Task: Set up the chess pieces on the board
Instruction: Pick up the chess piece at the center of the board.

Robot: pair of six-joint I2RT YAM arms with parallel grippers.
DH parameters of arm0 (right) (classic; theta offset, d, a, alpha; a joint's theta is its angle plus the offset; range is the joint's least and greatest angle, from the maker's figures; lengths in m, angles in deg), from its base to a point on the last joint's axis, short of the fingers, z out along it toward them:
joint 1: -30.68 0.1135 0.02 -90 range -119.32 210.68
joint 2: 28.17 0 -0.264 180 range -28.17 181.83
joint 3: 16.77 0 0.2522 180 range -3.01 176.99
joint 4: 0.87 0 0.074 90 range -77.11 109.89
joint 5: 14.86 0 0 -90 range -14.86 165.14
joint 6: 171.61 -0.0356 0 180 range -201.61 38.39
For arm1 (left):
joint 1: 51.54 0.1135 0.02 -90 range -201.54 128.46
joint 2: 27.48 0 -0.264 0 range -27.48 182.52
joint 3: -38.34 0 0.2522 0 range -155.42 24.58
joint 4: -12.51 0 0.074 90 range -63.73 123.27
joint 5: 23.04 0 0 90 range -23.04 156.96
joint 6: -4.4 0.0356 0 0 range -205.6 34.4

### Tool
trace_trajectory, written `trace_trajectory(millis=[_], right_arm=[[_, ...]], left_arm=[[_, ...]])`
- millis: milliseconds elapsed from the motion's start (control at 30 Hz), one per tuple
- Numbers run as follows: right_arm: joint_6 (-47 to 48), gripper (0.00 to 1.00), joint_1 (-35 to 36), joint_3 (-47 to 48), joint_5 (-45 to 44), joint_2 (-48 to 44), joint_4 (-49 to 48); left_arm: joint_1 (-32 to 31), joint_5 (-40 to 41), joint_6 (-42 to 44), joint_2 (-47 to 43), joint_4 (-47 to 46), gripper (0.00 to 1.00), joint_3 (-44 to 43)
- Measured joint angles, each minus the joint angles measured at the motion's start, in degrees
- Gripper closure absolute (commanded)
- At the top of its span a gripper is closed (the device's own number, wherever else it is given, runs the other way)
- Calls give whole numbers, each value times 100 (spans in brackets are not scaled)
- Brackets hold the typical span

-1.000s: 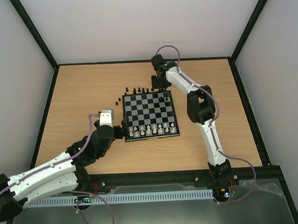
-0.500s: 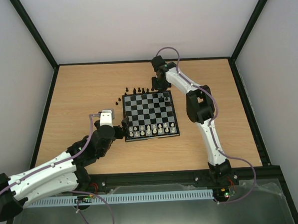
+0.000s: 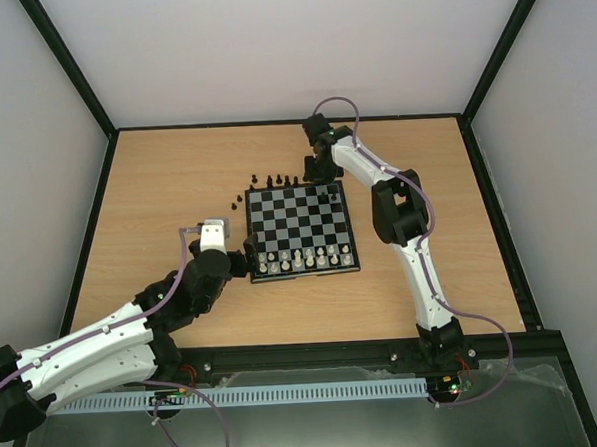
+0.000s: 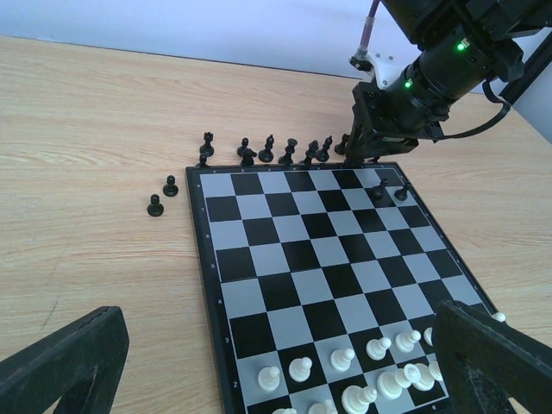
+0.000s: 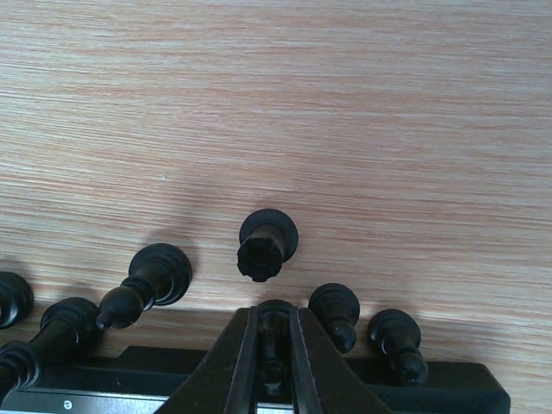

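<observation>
The board (image 3: 301,228) lies mid-table, also in the left wrist view (image 4: 328,259). Whitish pieces (image 3: 300,258) fill its two near rows. Two black pieces (image 4: 391,190) stand on its far right squares. A row of black pieces (image 4: 276,151) stands on the table just behind the far edge, and two black pawns (image 4: 162,195) stand off its left side. My right gripper (image 3: 317,168) is over that far row, shut on a black piece (image 5: 274,341) next to a black rook (image 5: 266,244). My left gripper (image 4: 276,362) is open and empty at the board's near left corner.
Black rails border the wooden table (image 3: 157,191), with white walls behind. My right arm (image 3: 398,208) reaches along the board's right side. More black pieces (image 5: 138,285) stand close on both sides of the right fingers (image 5: 237,354).
My right gripper has moved down onto the black piece at the far edge of the board. My left arm has not moved.
</observation>
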Motion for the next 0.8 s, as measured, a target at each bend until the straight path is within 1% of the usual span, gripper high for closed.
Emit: trace_trajectory(millis=[467,667,800], right_arm=[[7,91,-2,4,-2,-55,-11],[7,91,-2,-26,-4,-280,-44],[4,91,-2,-225,-11,-531,-103]], left_arm=[[0,0,0,26,2,1,0],[2,0,2,26,2,1,0],[2,0,2,26,2,1,0]])
